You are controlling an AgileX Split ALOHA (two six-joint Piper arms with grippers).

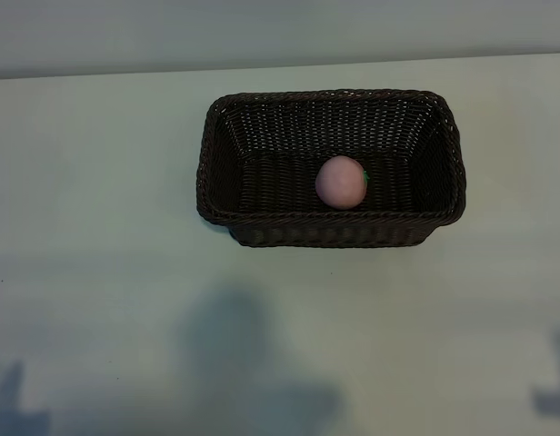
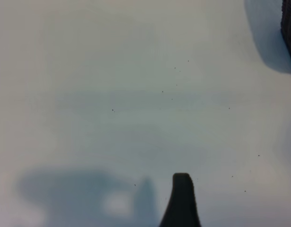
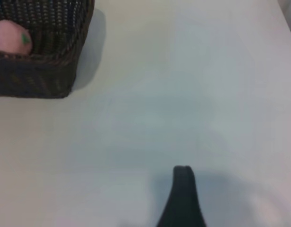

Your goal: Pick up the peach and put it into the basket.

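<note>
The pale pink peach [image 1: 340,182] lies inside the dark brown woven basket [image 1: 330,217], right of the middle, its small green leaf pointing right. The right wrist view shows the peach [image 3: 11,37] behind the basket's wall [image 3: 37,75]. In the exterior view neither arm shows, only their shadows along the near edge. A single dark fingertip [image 2: 182,189] of my left gripper hangs over bare table, with a corner of the basket [image 2: 289,28] far off. My right gripper's one visible fingertip [image 3: 182,182] also hangs over bare table, well away from the basket. Both grippers are open and hold nothing.
The basket stands on a white table [image 1: 98,227] whose back edge [image 1: 98,73] runs just behind it. Bare tabletop lies to the left, to the right and in front of the basket.
</note>
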